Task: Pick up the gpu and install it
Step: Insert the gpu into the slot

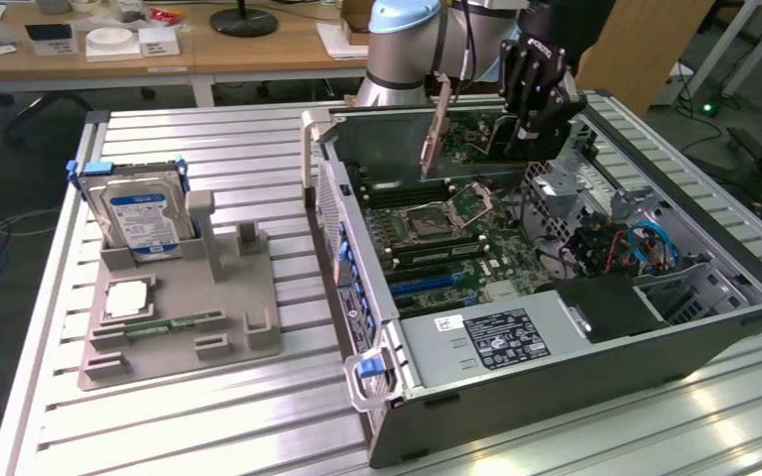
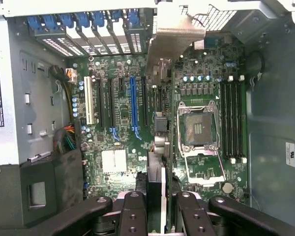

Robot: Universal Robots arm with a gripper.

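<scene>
My gripper (image 1: 524, 129) hangs over the far end of the open computer case (image 1: 354, 228), shut on the gpu (image 1: 467, 139). The card is held on edge, its pale metal end bracket (image 1: 437, 124) pointing down into the case. In the wrist view the gpu (image 2: 160, 147) runs edge-on between my two black fingers (image 2: 132, 211), with its bracket (image 2: 174, 37) at the far end. It hovers above the motherboard (image 2: 206, 88), beside the long blue slot (image 2: 133, 103) and apart from the board. The fan face is hidden.
A grey parts holder (image 1: 242, 342) lies on the slatted table at the exterior view's left, with a silver hard drive (image 1: 143, 218) standing in it and a narrow green memory stick (image 1: 170, 322). Inside the case are the CPU socket (image 1: 441, 213), the power supply (image 1: 514, 337) and blue cables (image 1: 653, 248).
</scene>
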